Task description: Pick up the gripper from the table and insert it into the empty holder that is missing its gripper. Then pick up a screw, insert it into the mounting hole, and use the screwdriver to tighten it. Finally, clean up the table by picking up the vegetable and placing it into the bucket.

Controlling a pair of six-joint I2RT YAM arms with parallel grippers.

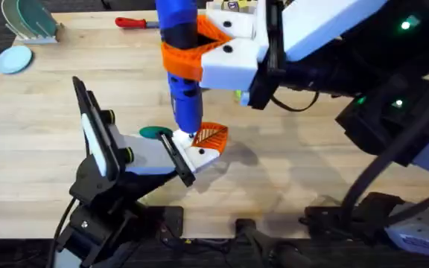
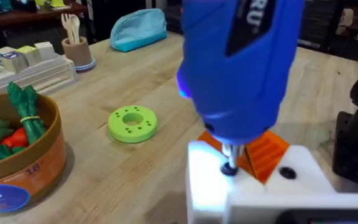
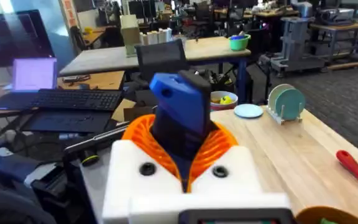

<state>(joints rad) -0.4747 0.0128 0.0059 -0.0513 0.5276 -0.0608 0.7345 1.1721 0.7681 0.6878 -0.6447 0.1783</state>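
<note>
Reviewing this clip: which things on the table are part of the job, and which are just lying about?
Part of the job:
- screwdriver, held by the right gripper, tip on the holder
- orange gripper seated in the holder
- teal vegetable
- bucket

Lying about:
- lime-green disc
- red-handled tool
- tan cup
- blue pouch

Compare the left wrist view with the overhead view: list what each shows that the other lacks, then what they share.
Left wrist view alone: the lime-green disc, the bucket with toy vegetables heaped inside, and a light-blue pouch.
Overhead alone: the teal vegetable on the table and the red-handled tool.
Both: the blue screwdriver standing tip-down on the white holder beside the orange gripper.
</note>
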